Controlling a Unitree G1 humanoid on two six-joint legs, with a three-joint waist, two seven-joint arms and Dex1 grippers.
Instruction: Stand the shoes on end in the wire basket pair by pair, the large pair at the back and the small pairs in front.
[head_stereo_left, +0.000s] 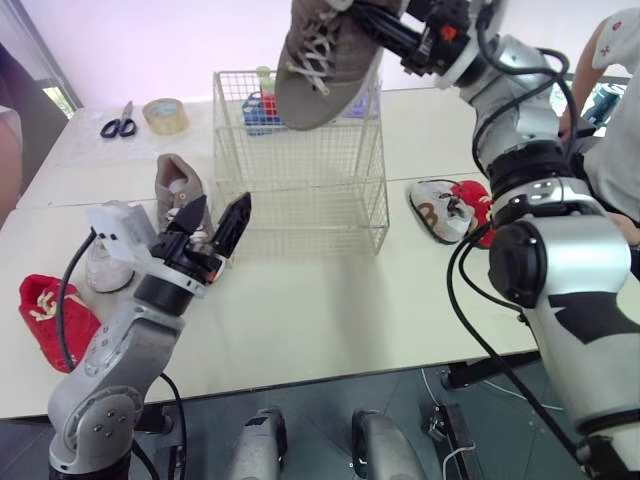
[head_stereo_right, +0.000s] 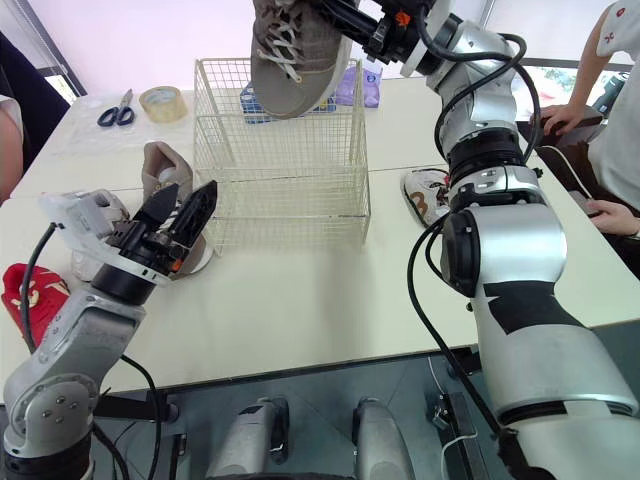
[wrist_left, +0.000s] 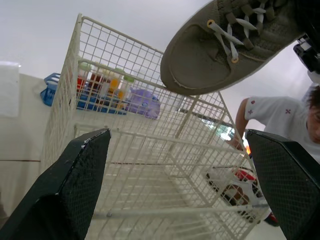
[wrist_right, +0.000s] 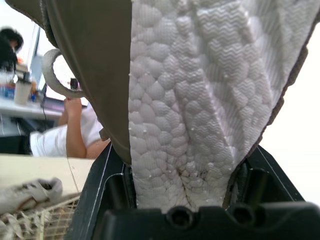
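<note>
My right tool (head_stereo_left: 375, 22) clamped on grey shoe (head_stereo_left: 325, 75), toe down above basket (head_stereo_left: 300, 190) | my left tool (head_stereo_left: 215, 215) apart, at basket's near left, beside second shoe (head_stereo_left: 178, 185) on bench (head_stereo_left: 330, 310)

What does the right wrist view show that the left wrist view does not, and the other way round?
Right wrist view, not left: the white patterned sole of the large grey shoe, clamped in the right hand. Left wrist view, not right: the left hand with fingers wide open, the shoe's laces, and a blue tray of bottles beyond the wire basket. Both: the grey shoe over the basket, a small shoe on the table, and a person in a white shirt.
</note>
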